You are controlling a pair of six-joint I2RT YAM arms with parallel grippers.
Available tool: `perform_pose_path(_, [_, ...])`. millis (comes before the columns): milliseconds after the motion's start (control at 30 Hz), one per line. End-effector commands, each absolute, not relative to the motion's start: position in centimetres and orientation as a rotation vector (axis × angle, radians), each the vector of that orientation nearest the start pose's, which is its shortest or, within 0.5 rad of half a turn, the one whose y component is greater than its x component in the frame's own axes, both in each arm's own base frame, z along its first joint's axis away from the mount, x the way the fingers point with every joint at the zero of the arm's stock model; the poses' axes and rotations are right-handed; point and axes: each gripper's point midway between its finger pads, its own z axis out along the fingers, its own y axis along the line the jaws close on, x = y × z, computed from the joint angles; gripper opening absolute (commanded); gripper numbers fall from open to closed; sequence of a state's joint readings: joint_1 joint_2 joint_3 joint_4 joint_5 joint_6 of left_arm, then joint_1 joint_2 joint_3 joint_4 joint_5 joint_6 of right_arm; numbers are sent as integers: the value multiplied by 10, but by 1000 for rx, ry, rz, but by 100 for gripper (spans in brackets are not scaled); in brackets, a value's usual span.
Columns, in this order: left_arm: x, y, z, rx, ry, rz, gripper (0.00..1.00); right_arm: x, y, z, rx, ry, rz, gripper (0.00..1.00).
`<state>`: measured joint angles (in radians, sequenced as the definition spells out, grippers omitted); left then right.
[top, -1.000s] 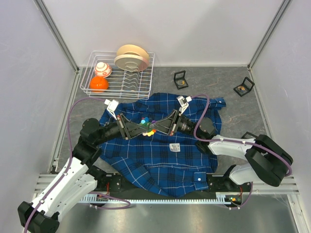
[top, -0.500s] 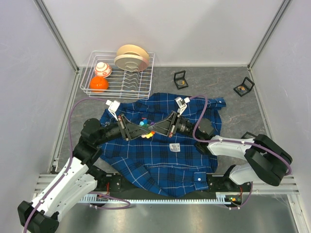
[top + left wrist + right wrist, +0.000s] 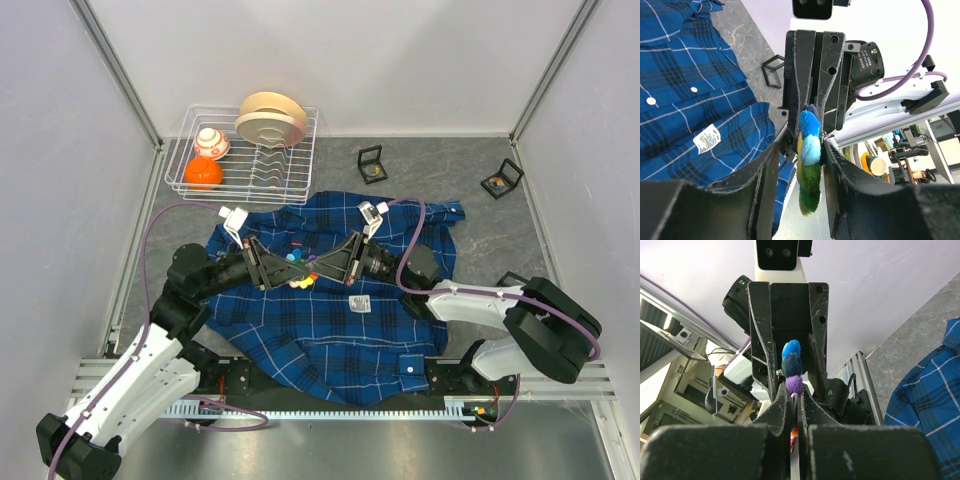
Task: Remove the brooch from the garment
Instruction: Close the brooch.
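The garment [image 3: 330, 320], a dark-blue plaid shirt, lies spread on the table between the arms. Above it, a brooch [image 3: 298, 266] of coloured pom-poms hangs between the two grippers, which meet tip to tip. My right gripper [image 3: 318, 268] is shut on the brooch's metal pin, and the purple and blue pom-poms [image 3: 792, 367] sit just past its fingertips [image 3: 785, 395]. My left gripper [image 3: 288, 268] stands open around the brooch [image 3: 810, 150]; there is a clear gap on one side, while the other finger [image 3: 835, 160] lies close against it. The shirt [image 3: 685, 90] shows below.
A white wire dish rack [image 3: 190, 178] at the back left holds plates [image 3: 270, 118], a patterned bowl [image 3: 211, 143] and an orange [image 3: 203, 172] bowl. Two small black open boxes [image 3: 371, 163] [image 3: 501, 180] sit on the grey table at the back right.
My left gripper's jaws have spread apart from the brooch. The right gripper stays shut on it, and both arms hold nearly the same place.
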<state>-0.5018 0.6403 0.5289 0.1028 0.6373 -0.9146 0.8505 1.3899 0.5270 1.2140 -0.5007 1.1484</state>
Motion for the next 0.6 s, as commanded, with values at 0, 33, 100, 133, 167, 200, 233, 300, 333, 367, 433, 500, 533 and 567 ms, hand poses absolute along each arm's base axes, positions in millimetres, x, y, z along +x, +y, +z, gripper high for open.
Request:
perform_pose_path(0, [157, -235, 286, 221, 1784, -1550, 47, 151, 360, 315, -385, 1405, 1999, 0])
perform_pose_path(33, [156, -234, 283, 221, 1797, -1541, 47, 151, 360, 313, -388, 1418, 1987, 0])
perform_pose_path(100, [154, -231, 286, 224, 1789, -1528, 51, 152, 357, 312, -386, 1425, 1975, 0])
perform_pose_path(133, [153, -229, 284, 233, 1795, -1512, 52, 153, 356, 311, -383, 1433, 1970, 0])
perform_pose_path(167, [152, -227, 281, 228, 1812, -1504, 52, 155, 354, 312, -384, 1432, 1959, 0])
perform_pose_path(200, [148, -225, 282, 232, 1807, -1502, 53, 156, 353, 311, -386, 1441, 1955, 0])
perform_pose_path(233, [146, -224, 283, 235, 1799, -1503, 53, 155, 353, 309, -390, 1453, 1953, 0])
perform_pose_path(300, [144, -222, 285, 229, 1783, -1509, 54, 154, 352, 310, -402, 1448, 1955, 0])
perform_pose_path(333, [141, -221, 288, 234, 1769, -1515, 55, 153, 352, 310, -404, 1449, 1956, 0])
perform_pose_path(367, [140, -220, 291, 240, 1761, -1518, 57, 154, 351, 310, -405, 1451, 1953, 0])
perform_pose_path(433, [137, -218, 293, 236, 1751, -1515, 61, 151, 352, 310, -430, 1456, 1956, 0])
perform_pose_path(500, [138, -218, 298, 235, 1730, -1519, 62, 149, 352, 312, -454, 1454, 1961, 0])
perform_pose_path(533, [140, -219, 298, 218, 1744, -1530, 62, 147, 352, 312, -469, 1456, 1964, 0])
perform_pose_path(567, [141, -220, 301, 217, 1746, -1538, 60, 147, 352, 311, -474, 1463, 1963, 0])
